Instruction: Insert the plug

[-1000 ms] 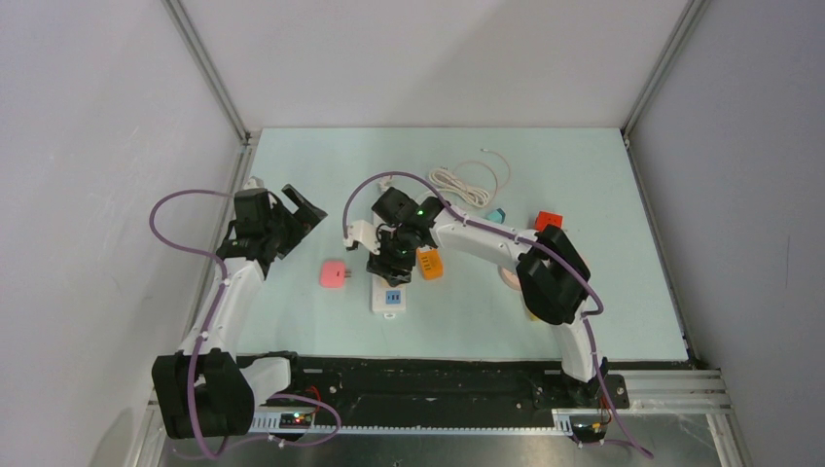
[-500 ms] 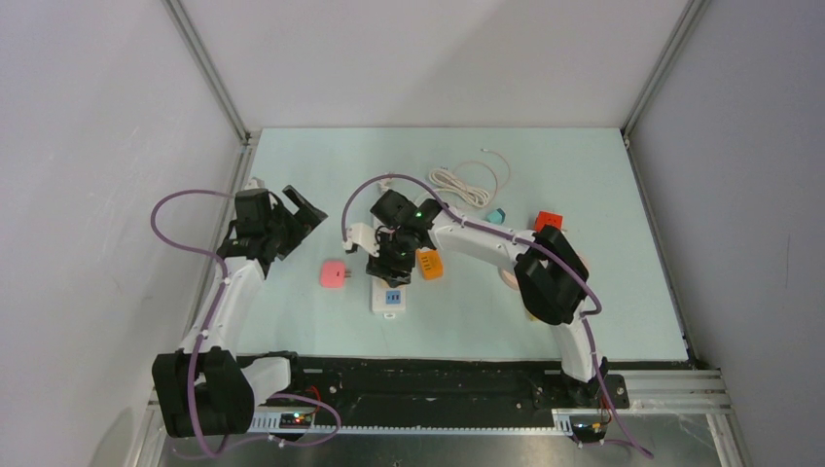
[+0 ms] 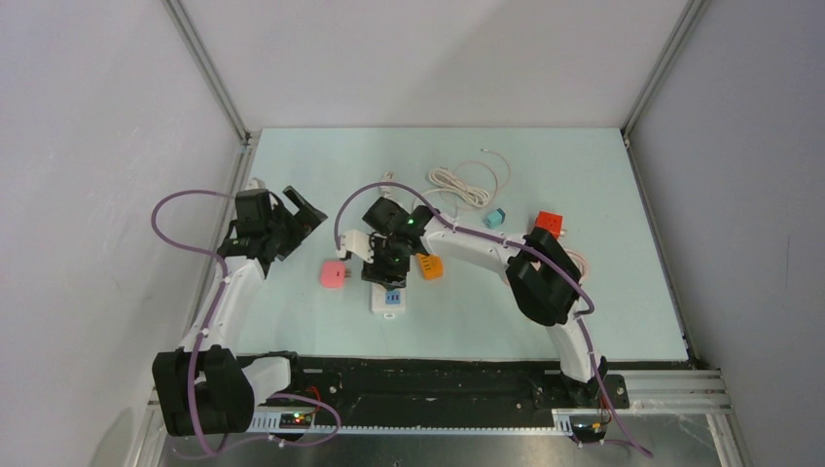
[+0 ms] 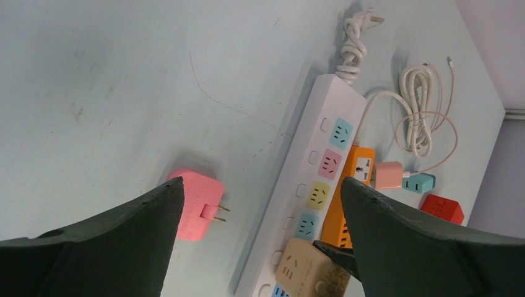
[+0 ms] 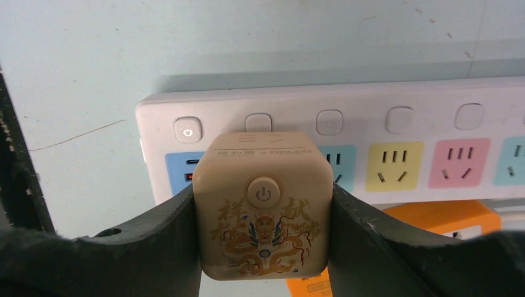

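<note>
The plug is a beige cube with a power button and a gold dragon print. My right gripper is shut on its two sides. It holds the cube over the white power strip, between the blue end panel and the teal socket. The cube's prongs are hidden, so I cannot tell whether they are in a socket. From above, the right gripper covers the strip near its front end. My left gripper hangs open to the left, and in its own view it frames the strip and the cube.
A pink two-prong plug lies just left of the strip. An orange adapter lies along the strip's right side. Farther back are a coiled white cable, a teal cube and a red cube.
My right arm has shifted a little to the left with the beige cube still in its jaws. The left arm has not moved.
</note>
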Robot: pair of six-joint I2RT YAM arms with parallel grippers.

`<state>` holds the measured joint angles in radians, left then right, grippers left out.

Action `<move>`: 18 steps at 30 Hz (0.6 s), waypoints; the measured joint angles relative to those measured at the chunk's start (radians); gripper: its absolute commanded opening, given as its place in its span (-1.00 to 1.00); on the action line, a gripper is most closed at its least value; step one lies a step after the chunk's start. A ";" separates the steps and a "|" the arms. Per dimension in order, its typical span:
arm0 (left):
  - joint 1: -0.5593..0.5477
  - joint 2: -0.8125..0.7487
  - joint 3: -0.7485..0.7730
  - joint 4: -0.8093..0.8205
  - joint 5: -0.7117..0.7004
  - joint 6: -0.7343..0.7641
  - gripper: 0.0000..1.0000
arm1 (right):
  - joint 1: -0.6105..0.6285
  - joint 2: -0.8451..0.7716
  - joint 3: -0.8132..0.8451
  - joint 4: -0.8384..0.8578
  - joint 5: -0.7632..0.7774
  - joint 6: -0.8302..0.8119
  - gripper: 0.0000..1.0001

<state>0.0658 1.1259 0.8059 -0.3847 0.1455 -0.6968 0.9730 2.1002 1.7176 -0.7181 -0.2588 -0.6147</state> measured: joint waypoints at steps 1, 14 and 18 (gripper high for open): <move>0.000 0.000 0.000 0.000 0.000 0.000 0.99 | 0.001 0.006 0.003 0.004 0.002 0.001 -1.00; 0.006 0.000 0.000 -0.008 -0.001 0.009 0.99 | -0.005 -0.082 -0.184 0.207 -0.002 0.063 -1.00; 0.009 0.000 0.000 -0.011 -0.001 0.009 0.99 | -0.009 -0.104 -0.241 0.288 -0.027 0.085 -1.00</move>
<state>0.0746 1.1259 0.8059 -0.3954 0.1444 -0.6880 0.9642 1.9965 1.4769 -0.4301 -0.2859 -0.5297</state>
